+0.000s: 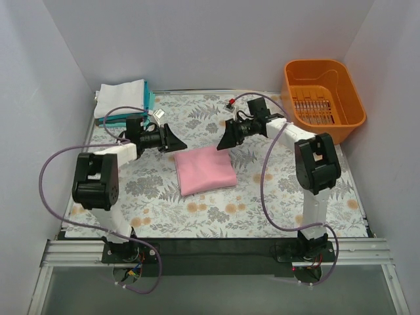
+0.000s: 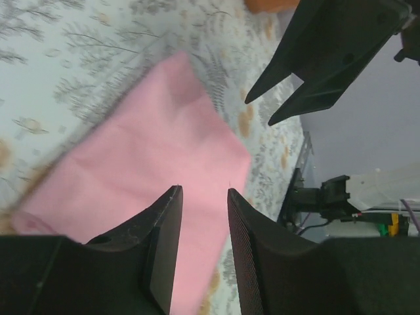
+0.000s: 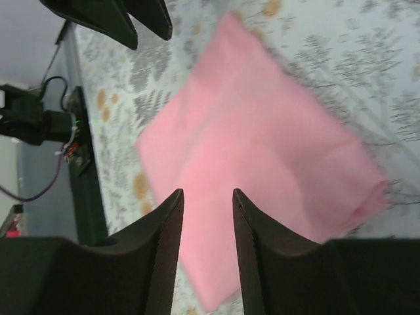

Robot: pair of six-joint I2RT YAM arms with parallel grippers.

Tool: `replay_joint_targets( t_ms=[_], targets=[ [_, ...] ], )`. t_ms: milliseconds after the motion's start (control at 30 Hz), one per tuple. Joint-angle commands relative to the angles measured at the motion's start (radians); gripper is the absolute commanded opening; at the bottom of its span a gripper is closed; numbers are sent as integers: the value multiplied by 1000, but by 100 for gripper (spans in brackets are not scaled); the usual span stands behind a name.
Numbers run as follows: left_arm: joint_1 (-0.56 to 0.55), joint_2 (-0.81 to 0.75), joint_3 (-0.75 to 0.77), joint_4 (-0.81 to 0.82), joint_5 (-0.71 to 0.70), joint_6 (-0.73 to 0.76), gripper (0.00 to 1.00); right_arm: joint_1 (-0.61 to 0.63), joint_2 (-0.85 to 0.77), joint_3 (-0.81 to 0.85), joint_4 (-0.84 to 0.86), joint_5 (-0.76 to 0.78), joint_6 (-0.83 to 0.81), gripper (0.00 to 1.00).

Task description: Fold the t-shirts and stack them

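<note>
The pink t-shirt (image 1: 204, 170) lies folded into a flat rectangle on the floral table mat, mid-table. It also shows in the left wrist view (image 2: 151, 157) and the right wrist view (image 3: 262, 151). My left gripper (image 1: 177, 142) hovers just above its far left corner, open and empty (image 2: 204, 190). My right gripper (image 1: 224, 140) hovers just above its far right corner, open and empty (image 3: 207, 191). Both sets of jaws stand parted with nothing between them. A white folded t-shirt (image 1: 120, 98) lies on a teal one (image 1: 149, 100) at the far left.
An orange plastic basket (image 1: 323, 98) stands at the far right corner. White walls close in the table on three sides. The floral mat (image 1: 275, 210) covers the table. Purple cables loop beside both arms.
</note>
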Motion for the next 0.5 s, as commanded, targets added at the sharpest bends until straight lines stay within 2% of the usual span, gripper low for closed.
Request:
replay_joint_targets(
  t_ms=[0,100,233,400,467],
  targets=[
    [-44,-202,-155,44,90,-166,33,32,-179,-125,5,-127,45,38],
    [-116,-280,-286,120,69,-275,33,58,-219,-240,7,-147,52,44],
    [-217,-264,-346,271,11,-390,33,74,-180,-300,13,-149,49,44],
    [-246,-101,-375,289,-66,-447,32,90,-51,-348,27,-114,33,40],
    [-245,-73,-366,204,-106,-357,31,87,-17,-365,24,-101,33,39]
  ],
)
